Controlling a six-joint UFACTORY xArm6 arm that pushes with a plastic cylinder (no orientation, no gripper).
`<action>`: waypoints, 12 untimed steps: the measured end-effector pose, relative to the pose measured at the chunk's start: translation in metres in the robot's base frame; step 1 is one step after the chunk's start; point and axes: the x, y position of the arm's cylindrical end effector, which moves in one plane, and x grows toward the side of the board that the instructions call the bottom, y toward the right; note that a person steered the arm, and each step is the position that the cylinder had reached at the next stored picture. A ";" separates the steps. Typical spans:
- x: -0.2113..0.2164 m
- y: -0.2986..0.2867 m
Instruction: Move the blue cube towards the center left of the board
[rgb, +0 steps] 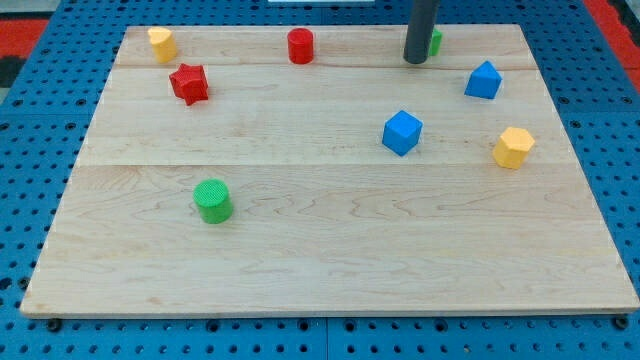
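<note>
Blue cube (402, 132) lies well below my tip (416, 60).

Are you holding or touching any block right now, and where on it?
Nothing held. My tip sits at the view's top beside a green block, well apart from the blue cube.

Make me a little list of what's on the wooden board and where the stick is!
board: wooden
my tip: view's top, beside green block
blue cube: right of centre, apart from my tip
second blue block: upper right
yellow blocks: top left, right
red cylinder: top
red star: upper left
green cylinder: lower left
</note>
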 end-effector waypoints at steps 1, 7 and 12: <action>0.000 0.009; 0.013 -0.062; 0.136 -0.036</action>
